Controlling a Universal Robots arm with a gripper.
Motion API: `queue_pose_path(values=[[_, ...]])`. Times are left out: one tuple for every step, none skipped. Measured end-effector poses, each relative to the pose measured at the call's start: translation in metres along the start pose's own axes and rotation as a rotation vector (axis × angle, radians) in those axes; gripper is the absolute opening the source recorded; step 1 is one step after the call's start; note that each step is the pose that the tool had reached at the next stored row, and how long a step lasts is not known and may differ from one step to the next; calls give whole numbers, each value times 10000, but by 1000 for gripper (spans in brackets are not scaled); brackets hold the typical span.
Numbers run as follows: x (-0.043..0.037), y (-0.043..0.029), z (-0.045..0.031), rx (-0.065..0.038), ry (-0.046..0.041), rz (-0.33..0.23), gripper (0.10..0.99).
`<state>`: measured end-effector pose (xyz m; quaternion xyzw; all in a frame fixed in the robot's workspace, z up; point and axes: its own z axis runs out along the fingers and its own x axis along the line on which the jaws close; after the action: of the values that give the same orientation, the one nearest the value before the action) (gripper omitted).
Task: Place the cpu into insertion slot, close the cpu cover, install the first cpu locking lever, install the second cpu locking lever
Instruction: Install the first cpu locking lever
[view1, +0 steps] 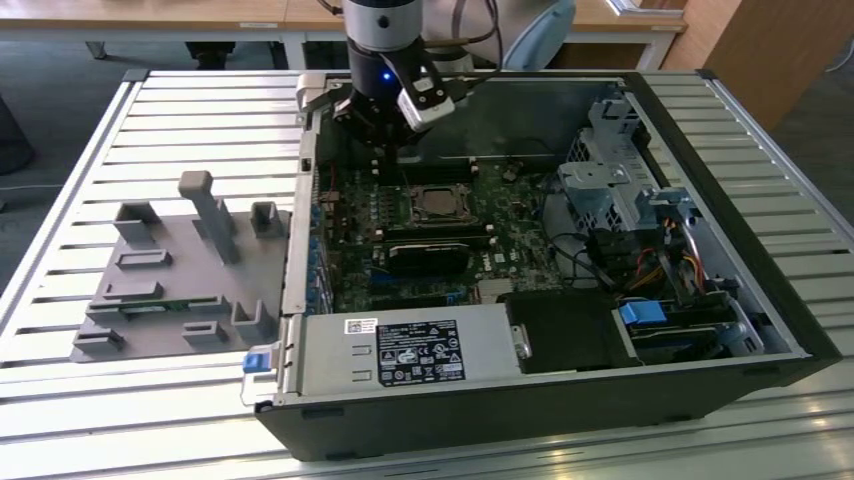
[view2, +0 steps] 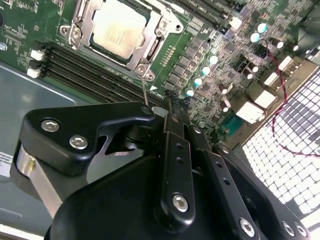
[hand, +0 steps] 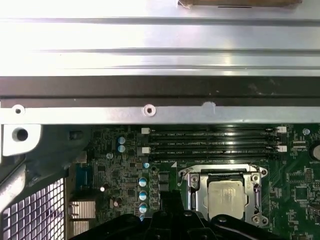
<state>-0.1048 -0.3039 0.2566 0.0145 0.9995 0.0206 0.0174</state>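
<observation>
- Pincer (view1: 384, 148) is seen in the upper middle of the exterior view, lowered into the computer case (view1: 534, 415) and held just above the green motherboard (view1: 350, 235), near the insertion slot (view1: 434, 205). Its jaws are judged to be closed together, with nothing gripped.
- In the first wrist view, the cpu (hand: 227, 194) is found seated in the slot, and the cpu cover (hand: 197, 197) is laid flat around it, so these two steps are judged done.
- In the second wrist view, a thin wire locking lever (view2: 144, 92) is seen standing up from a corner of the socket, and its upper end is met by the pincer's black body. At least one lever is judged not latched; the state of the other cannot be told.
- Besides the motherboard, the case is occupied by a labelled power supply box (view1: 414, 352) at the lower middle and a metal drive cage (view1: 601, 190) towards the exterior view's right.
- A grey fixture (view1: 174, 270) is set on the slatted table (view1: 80, 130), outside the case, at the exterior view's left.
</observation>
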Motion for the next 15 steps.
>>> queue_pose_path(values=[[3,10,3,-8,0,1,106],[6,19,6,-13,1,1,106],[11,27,9,-17,1,1,106],[15,34,12,-21,1,1,106],[19,40,15,-23,0,1,106],[23,47,18,-24,1,1,106],[25,53,21,-25,1,1,106],[27,59,24,-27,1,1,106],[28,66,27,-28,1,1,106],[29,72,30,-29,1,1,106],[29,77,33,-30,1,1,106],[30,83,36,-32,1,1,106],[31,89,39,-34,2,1,106],[31,94,41,-36,2,1,106],[31,99,43,-38,2,1,106]])
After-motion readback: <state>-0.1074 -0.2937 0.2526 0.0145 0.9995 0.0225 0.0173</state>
